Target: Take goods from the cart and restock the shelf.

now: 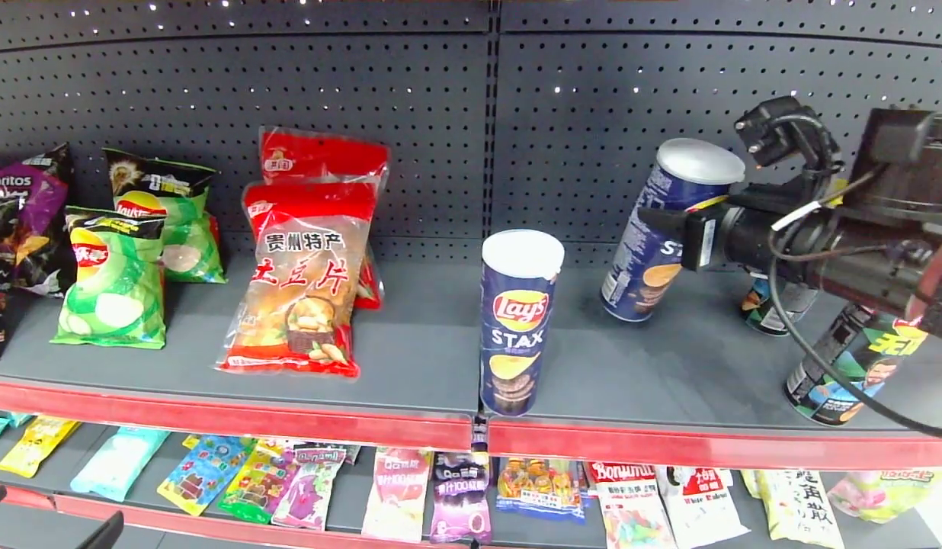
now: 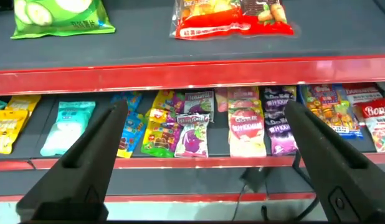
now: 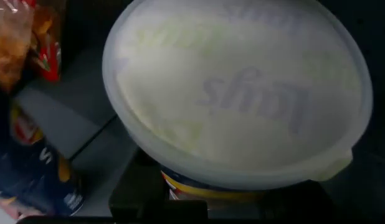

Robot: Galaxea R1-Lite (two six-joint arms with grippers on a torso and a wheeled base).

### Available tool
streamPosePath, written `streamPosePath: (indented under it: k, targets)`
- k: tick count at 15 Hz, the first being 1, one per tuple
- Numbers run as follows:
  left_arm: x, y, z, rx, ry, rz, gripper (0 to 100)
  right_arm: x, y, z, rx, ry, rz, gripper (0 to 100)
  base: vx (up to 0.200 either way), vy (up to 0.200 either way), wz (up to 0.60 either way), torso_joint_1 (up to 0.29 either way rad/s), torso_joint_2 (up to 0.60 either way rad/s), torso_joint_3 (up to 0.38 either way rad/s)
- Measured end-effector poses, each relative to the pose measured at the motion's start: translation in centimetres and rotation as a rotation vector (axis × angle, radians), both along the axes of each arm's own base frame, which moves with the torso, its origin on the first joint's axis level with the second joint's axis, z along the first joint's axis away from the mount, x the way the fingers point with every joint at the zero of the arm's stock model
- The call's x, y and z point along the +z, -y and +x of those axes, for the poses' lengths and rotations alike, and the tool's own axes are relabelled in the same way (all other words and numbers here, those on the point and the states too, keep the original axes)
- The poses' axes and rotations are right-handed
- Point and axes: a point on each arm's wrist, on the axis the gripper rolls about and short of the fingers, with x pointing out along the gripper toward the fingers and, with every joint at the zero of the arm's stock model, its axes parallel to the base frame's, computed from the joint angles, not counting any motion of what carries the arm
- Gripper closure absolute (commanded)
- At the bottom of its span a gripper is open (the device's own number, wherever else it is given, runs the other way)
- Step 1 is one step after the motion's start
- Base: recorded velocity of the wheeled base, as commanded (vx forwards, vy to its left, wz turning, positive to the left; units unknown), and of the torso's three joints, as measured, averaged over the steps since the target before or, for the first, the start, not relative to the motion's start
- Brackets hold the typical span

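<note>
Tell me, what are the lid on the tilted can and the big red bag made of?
Lid of the tilted can: probably soft plastic, cloudy white and half see-through. Print shows faintly through it, and the rim has a small pull tab.
Big red bag: looks like thin, glossy plastic film. The middle is clear, so the snacks inside show, and the surface wrinkles and glints.

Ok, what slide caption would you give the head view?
Right gripper holds a tilted chip can at the shelf, behind and right of an upright can; snack bags farther left.

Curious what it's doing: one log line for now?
right gripper: shut on tilted can | left gripper: open | other can: upright, shelf front
</note>
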Motion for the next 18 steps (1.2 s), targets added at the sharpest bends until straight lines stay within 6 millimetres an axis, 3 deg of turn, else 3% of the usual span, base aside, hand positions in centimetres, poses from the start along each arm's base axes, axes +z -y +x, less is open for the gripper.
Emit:
streamPosePath:
  k: [3, 6, 9, 18]
  targets:
    - [-0.3, -0.1, -0.5, 0.0, 0.0, 0.0, 0, -0.2, -1.6, 3.5, -0.003, 0.006, 0.001, 100, 0.0, 0.0, 0.0, 0.0, 0.0, 0.0]
    - [-0.6, -0.1, -1.0, -0.007, 0.003, -0.002, 0, -1.0, -3.5, 5.6, 0.022, -0.005, 0.001, 100, 0.0, 0.0, 0.0, 0.0, 0.0, 0.0]
    - [-0.7, -0.1, -1.3, -0.009, 0.011, -0.003, 0, -2.2, -5.6, 6.5, 0.061, -0.035, 0.016, 100, 0.0, 0.0, 0.0, 0.0, 0.0, 0.0]
    - [-1.3, -0.2, -1.9, -0.008, 0.016, -0.004, 0, -3.4, -9.4, 7.5, 0.132, -0.045, 0.017, 100, 0.0, 0.0, 0.0, 0.0, 0.0, 0.0]
